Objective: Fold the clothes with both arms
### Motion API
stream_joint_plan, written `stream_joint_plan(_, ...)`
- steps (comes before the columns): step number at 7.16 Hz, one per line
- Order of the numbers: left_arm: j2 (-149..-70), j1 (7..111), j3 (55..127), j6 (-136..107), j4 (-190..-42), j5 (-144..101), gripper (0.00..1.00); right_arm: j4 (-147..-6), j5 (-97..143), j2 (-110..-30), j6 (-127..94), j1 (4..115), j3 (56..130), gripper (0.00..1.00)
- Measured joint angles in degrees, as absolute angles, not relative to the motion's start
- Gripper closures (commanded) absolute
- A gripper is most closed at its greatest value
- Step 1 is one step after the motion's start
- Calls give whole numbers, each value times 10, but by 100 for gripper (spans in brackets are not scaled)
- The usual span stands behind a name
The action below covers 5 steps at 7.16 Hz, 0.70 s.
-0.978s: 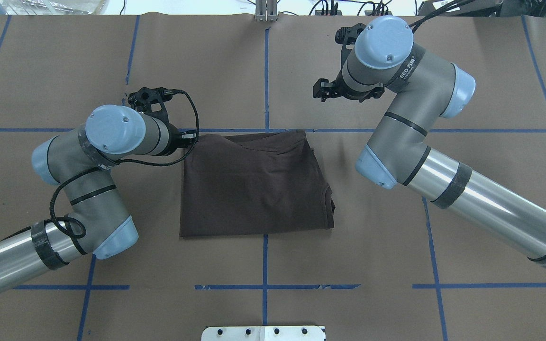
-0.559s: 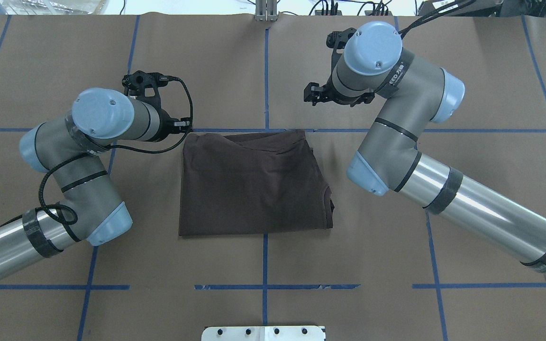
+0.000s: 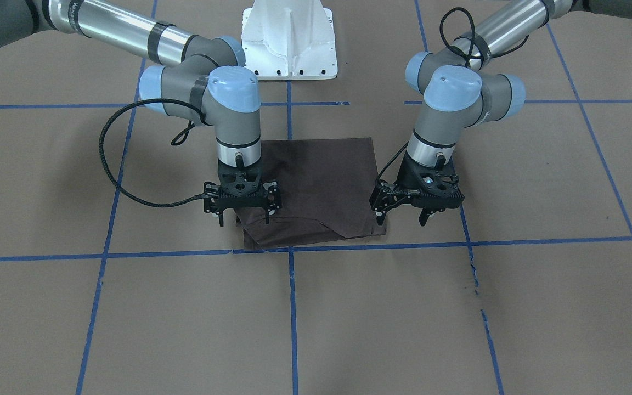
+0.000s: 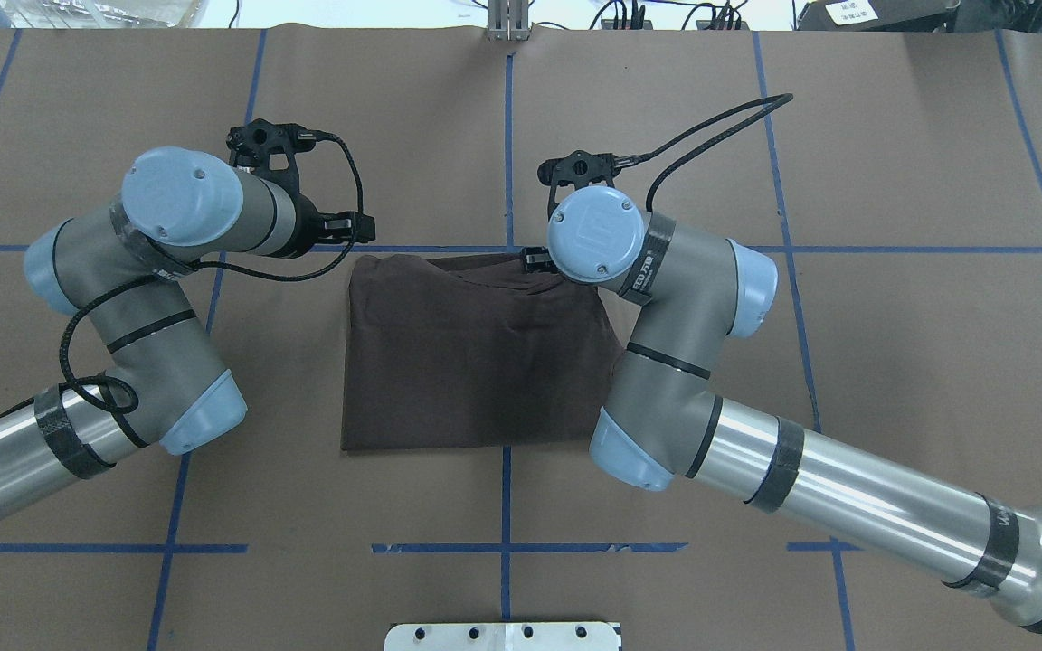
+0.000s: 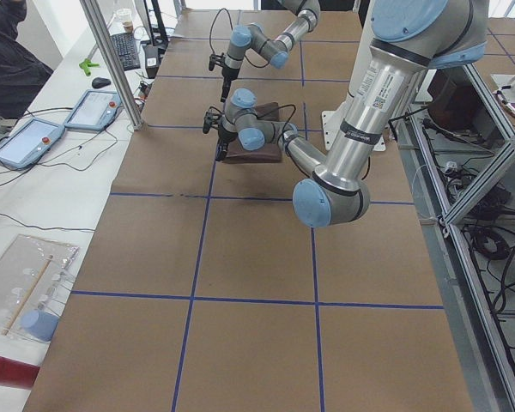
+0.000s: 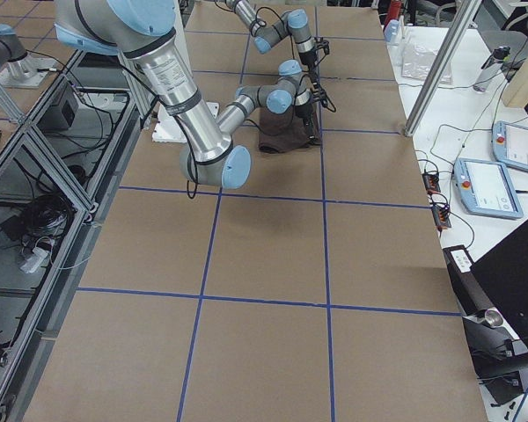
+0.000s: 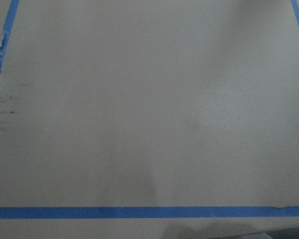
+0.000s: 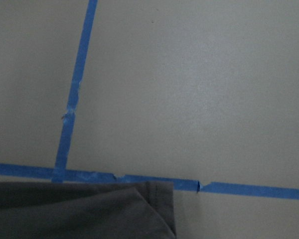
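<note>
Even overhead light is recorded, soft shadows are cast on the table [image 3: 129, 329], wrist views are rendered dim and blurred.

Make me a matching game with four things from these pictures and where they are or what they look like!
Things:
1. T-shirt
2. left gripper
3. right gripper
4. base pedestal

Descriptions:
A. white, at the top of the front-facing view
B. open, over the shirt's edge, on the front-facing view's left
C. dark brown, folded, lying flat
D. open, just off the shirt, on the front-facing view's right

Pairs: 1-C, 2-D, 3-B, 4-A
</note>
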<state>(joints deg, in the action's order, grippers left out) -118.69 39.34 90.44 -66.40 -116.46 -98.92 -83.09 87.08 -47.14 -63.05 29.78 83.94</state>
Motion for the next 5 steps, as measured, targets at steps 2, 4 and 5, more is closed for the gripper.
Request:
stream_joint_plan(2, -1187, 393, 904, -665, -1165, -990, 0, -862, 840, -464, -610, 275, 835, 0)
stream_joint_plan(4, -1188, 393, 904, -666, -1165, -990, 0, -868, 821, -467, -593, 271, 823, 0)
stream_joint_plan(5, -1188, 393, 904, -666, -1165, -990, 0, -868, 814, -467, -579, 278, 813, 0)
